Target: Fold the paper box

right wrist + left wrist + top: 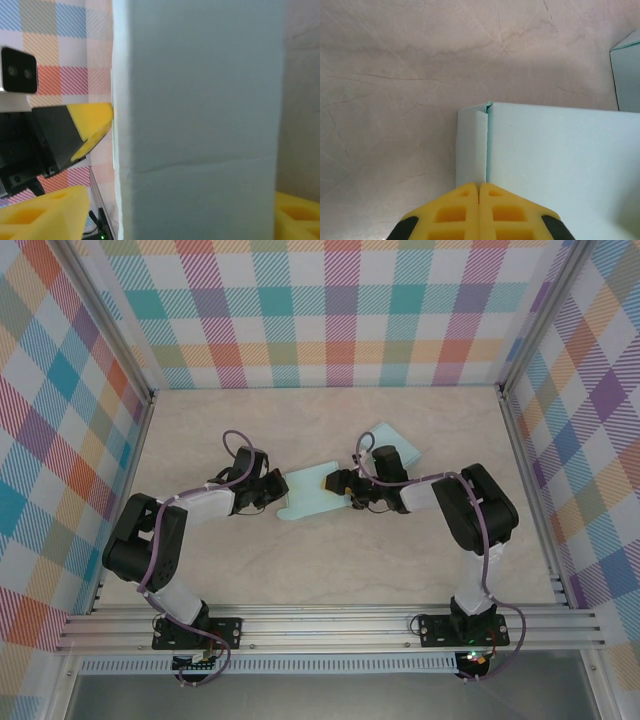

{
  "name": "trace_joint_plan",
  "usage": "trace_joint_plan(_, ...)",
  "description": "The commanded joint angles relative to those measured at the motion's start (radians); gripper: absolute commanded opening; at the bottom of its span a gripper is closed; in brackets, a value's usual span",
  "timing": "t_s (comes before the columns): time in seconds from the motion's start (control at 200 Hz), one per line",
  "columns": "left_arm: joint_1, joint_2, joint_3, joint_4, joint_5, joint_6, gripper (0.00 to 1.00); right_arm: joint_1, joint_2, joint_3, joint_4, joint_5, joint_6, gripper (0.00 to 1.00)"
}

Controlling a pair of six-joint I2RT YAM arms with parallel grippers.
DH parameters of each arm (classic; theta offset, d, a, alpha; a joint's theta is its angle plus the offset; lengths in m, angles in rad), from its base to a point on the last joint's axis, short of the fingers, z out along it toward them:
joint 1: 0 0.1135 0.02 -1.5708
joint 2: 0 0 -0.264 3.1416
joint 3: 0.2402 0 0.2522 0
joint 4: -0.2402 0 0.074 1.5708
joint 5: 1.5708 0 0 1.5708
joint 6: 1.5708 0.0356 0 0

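The paper box (315, 495) is a pale blue card shape lying partly folded at mid-table between both arms. My left gripper (278, 490) is at its left end, and in the left wrist view its yellow fingers (455, 210) are pressed together on a thin upright fold of the box (560, 160). My right gripper (335, 480) reaches in from the right. In the right wrist view a wide box panel (200, 125) stands between the spread jaws of the right gripper (182, 200). A gap shows beside the left finger (45, 215).
A further pale blue panel (395, 445) lies behind the right arm, and I cannot tell whether it joins the box. Checked walls and metal rails enclose the beige tabletop (330, 570). The left gripper's yellow tip (92, 122) shows beyond the panel.
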Motion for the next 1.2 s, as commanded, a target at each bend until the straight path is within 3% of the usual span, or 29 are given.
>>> trace_joint_plan(0.0, 0.013, 0.011, -0.024, -0.053, 0.022, -0.007, 0.00, 0.007, 0.010, -0.005, 0.034, -0.042, 0.010, 0.68)
trace_joint_plan(0.12, 0.014, -0.011, -0.019, -0.056, 0.023, -0.004, 0.03, 0.009, 0.002, -0.015, 0.066, -0.051, 0.028, 0.60)
trace_joint_plan(0.455, 0.014, -0.087, -0.009, -0.090, 0.001, 0.016, 0.19, 0.003, -0.042, -0.056, 0.093, -0.040, 0.044, 0.48)
trace_joint_plan(0.595, 0.014, -0.129, -0.020, -0.083, -0.013, 0.025, 0.31, 0.000, -0.054, -0.068, 0.115, -0.044, 0.061, 0.39)
trace_joint_plan(0.77, 0.014, -0.189, -0.041, -0.062, -0.042, 0.047, 0.50, -0.001, -0.060, -0.074, 0.122, -0.046, 0.100, 0.40)
trace_joint_plan(0.925, 0.011, -0.309, -0.114, 0.020, -0.083, 0.114, 0.52, -0.008, -0.094, -0.089, 0.116, -0.040, 0.162, 0.40)
trace_joint_plan(1.03, 0.003, -0.443, -0.214, 0.128, -0.104, 0.196, 0.51, -0.015, -0.141, -0.089, 0.013, -0.025, 0.195, 0.38)
trace_joint_plan(1.195, -0.049, -0.647, -0.349, 0.251, -0.043, 0.380, 0.52, -0.020, -0.226, -0.117, -0.085, -0.014, 0.231, 0.39)
